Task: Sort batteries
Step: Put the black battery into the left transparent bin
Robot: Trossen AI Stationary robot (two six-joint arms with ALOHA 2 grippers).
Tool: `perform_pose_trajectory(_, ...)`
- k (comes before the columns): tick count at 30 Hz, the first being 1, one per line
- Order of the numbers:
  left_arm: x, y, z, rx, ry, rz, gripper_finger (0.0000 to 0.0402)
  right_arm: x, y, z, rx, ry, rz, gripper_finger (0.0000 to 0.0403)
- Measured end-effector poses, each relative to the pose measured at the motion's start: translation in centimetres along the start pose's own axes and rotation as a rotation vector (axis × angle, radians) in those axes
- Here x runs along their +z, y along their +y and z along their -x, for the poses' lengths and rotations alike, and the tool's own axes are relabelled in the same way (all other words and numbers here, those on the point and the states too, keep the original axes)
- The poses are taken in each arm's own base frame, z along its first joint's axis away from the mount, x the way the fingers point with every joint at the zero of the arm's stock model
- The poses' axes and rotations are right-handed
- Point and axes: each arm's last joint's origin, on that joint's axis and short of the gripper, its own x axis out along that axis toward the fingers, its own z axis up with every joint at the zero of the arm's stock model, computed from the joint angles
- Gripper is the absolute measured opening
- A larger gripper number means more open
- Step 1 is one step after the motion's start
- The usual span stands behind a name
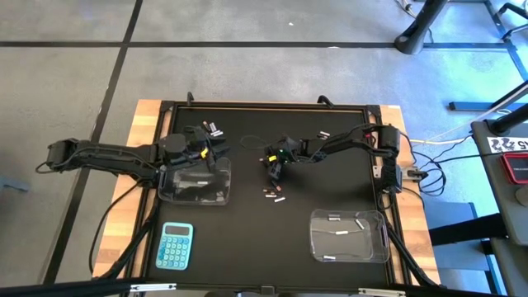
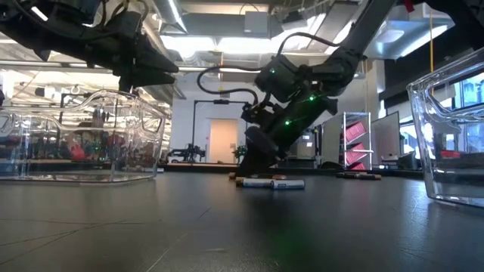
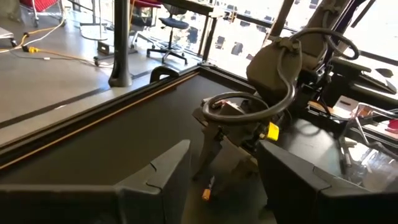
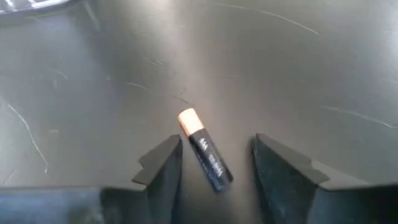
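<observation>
Right gripper [image 4: 214,165]: table centre, fingers parted astride dark battery [image 4: 205,151] lying loose on mat, ungripped. Left gripper [image 1: 216,148]: at 9 o'clock, above clear tub [image 1: 195,185], fingers apart, empty.

The only print that can be made out is "AA" in pale letters on the dark body of the battery [image 4: 204,157] lying on the bench in the right wrist view. A further line of small lettering runs along the same battery toward its far end, too blurred to read. The keys of the blue calculator [image 1: 175,246] in the high view and the white-and-black tag [image 1: 509,145] at the right edge of that view carry marks too small to tell.
</observation>
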Motion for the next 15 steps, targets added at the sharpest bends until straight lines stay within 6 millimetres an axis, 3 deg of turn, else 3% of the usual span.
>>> perform_pose_trajectory(10, 0.0, 0.0, 0.0, 0.0, -0.001, 0.0, 0.0174, -0.6, 0.1, -1.0, 0.03, -0.007, -0.006, 0.0033)
perform_pose_trajectory(12, 0.0, 0.0, 0.0, 0.0, -0.001, 0.0, 0.0174, -0.2, 0.1, -1.1, 0.029, -0.042, -0.006, 0.0019)
perform_pose_trajectory(15, 0.0, 0.0, 0.0, 0.0, -0.001, 0.0, 0.0174, 0.2, 0.1, -1.1, 0.024, -0.063, -0.006, 0.0029)
